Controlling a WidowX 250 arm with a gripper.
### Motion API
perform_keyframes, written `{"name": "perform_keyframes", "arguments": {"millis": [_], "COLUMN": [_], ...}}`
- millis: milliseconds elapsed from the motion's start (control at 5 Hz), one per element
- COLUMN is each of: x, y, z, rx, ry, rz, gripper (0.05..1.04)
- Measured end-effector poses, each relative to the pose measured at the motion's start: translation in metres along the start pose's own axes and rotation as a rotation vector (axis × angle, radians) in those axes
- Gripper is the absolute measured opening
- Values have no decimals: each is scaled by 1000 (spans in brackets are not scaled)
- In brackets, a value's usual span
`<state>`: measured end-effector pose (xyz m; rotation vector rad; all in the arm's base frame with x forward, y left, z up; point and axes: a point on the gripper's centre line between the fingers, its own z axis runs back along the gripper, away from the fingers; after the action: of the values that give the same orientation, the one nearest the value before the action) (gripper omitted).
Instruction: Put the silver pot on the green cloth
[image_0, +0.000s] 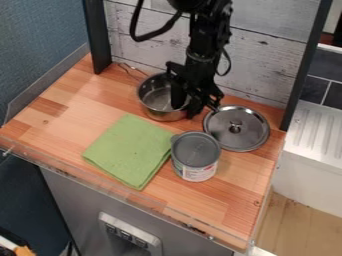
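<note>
My gripper (186, 103) is low over the right side of the silver pot (155, 100), covering that part of the rim. The pot stands upright near the back of the wooden counter, its wire handle pointing to the back left. In front of it lies the folded green cloth (129, 150), flat, with nothing on top. Pot and cloth are apart by a narrow strip of wood.
A can (195, 156) with a grey top stands at the cloth's right edge. Behind it to the right, a round metal lid (236, 128) with a knob lies on the counter (230, 202). A white plank wall (264, 60) rises at the back.
</note>
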<state>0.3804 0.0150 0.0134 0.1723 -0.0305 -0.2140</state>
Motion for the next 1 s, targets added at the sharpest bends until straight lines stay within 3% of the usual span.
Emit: {"name": "perform_keyframes", "arguments": {"millis": [200, 400, 800, 1000], "x": [1, -1, -7, -34], "y": [1, 8, 30, 44], "z": [4, 6, 34, 65], "rx": [-15, -47, -79, -50], "ry": [-14, 1, -54, -88], "rz": [-3, 17, 79, 102], "gripper": [180, 74, 60, 57]}}
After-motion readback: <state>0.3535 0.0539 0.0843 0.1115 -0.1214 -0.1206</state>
